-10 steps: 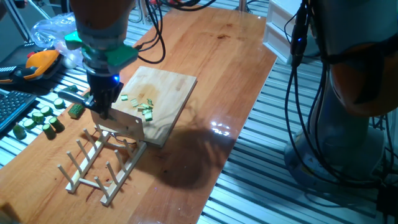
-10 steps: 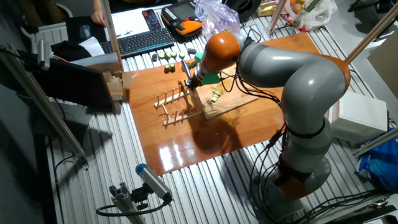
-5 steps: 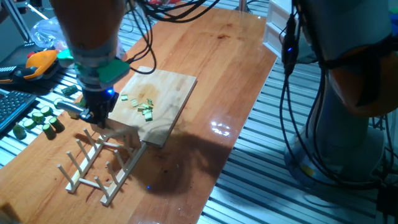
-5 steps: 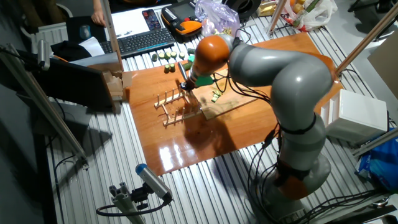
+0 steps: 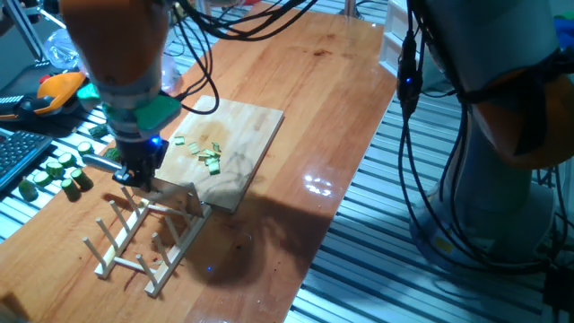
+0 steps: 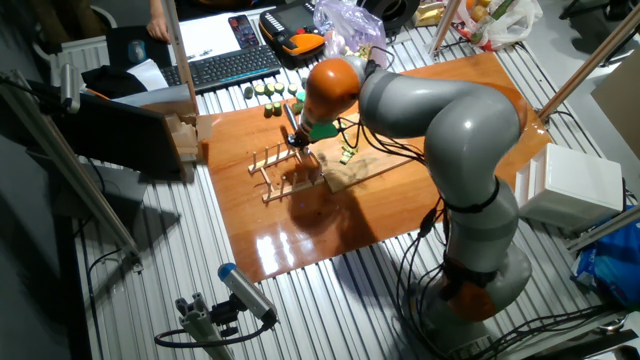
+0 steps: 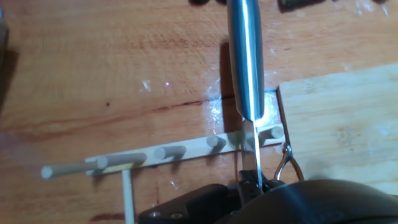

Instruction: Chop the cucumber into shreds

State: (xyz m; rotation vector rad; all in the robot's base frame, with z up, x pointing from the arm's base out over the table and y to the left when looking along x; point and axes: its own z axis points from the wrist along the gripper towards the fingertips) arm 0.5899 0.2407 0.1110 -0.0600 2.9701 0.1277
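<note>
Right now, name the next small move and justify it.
Probably lower the knife further into the wooden rack. The gripper holds it with the blade down between the rack's pegs, off the cutting board, where the shreds already lie cut.

We saw a glossy wooden tabletop (image 5: 332, 99) resting on a ribbed metal bench (image 6: 330, 300). A keyboard (image 6: 228, 65) and clutter lay behind.
</note>
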